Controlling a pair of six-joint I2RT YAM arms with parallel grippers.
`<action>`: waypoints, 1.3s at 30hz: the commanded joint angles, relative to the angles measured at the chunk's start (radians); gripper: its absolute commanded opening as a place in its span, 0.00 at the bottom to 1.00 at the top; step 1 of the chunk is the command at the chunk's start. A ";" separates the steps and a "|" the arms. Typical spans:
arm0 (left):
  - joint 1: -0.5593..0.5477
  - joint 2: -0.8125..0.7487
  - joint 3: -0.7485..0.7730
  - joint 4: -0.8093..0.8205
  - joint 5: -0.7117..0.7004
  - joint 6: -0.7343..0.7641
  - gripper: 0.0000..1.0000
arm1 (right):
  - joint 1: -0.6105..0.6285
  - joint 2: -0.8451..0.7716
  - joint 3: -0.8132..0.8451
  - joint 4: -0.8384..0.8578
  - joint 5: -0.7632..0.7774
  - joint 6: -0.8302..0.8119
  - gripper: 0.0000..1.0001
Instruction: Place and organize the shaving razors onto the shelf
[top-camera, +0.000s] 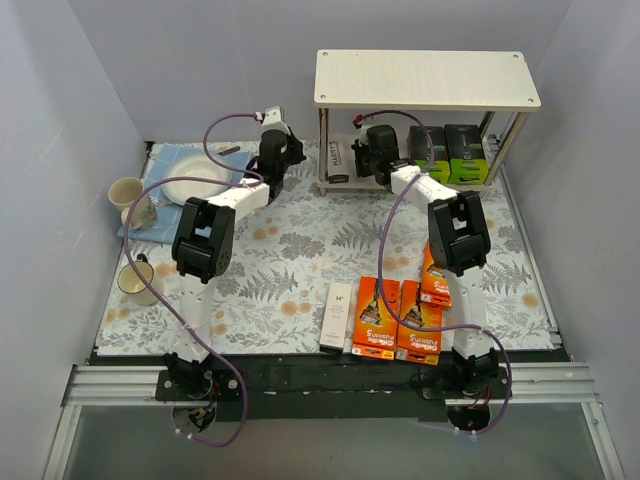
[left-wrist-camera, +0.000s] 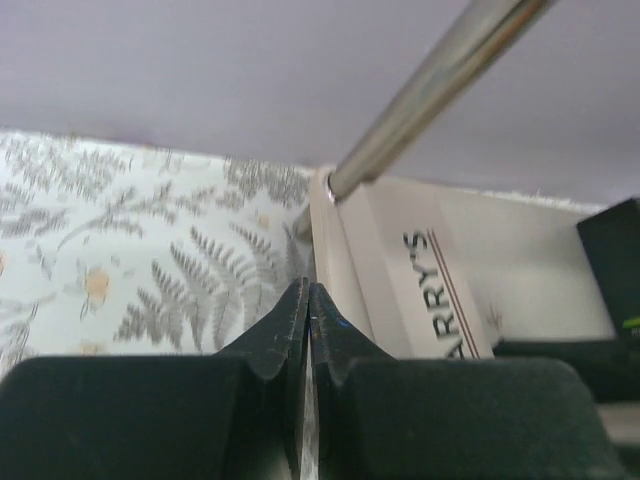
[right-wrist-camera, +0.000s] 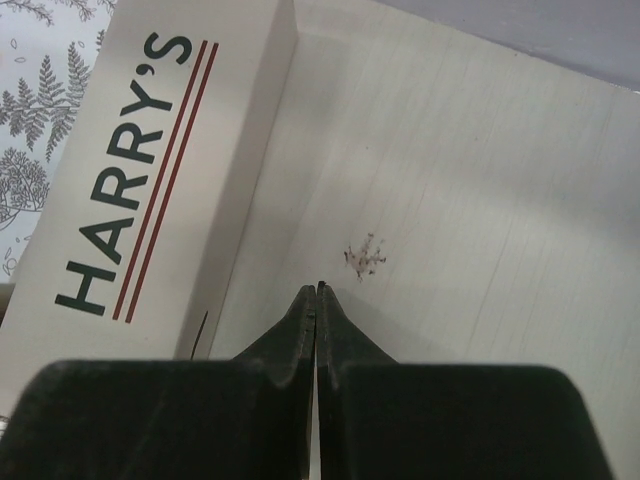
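Sorting looks roughly half done. On the lower board of the two-tier pale wood shelf (top-camera: 425, 78), a flat grey-white "Harry's" box (top-camera: 335, 160) lies at the left end. Two black boxes with lime-green ends (top-camera: 432, 150) stand side by side at the right end. The upper board is bare in the overhead view.

Four boxes are left on the fern-patterned table (top-camera: 300, 250) near the arm bases. Three are bright orange razor boxes (top-camera: 376, 318) clustered together, and one slim white box (top-camera: 337, 315) lies just beside them on the left.

The right gripper (right-wrist-camera: 317, 295) is clenched with nothing between its fingers, over the bare lower board just right of the "Harry's" box. The left gripper (left-wrist-camera: 308, 300) is likewise clenched and empty, low at the shelf's left edge beside a thin metal leg (left-wrist-camera: 430, 90).

Both arms would probably have to come back to the near side for those four boxes. The gap in the middle of the lower board, or the top board, looks like room for them.
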 joint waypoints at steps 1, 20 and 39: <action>0.008 0.088 0.122 0.103 0.118 0.035 0.00 | 0.002 -0.034 -0.049 -0.093 -0.027 -0.015 0.01; -0.013 0.225 0.224 0.157 0.261 -0.039 0.00 | 0.046 -0.094 -0.122 -0.116 -0.101 -0.009 0.01; -0.032 0.265 0.277 0.146 0.318 -0.048 0.00 | 0.059 -0.082 -0.106 -0.131 -0.097 -0.022 0.01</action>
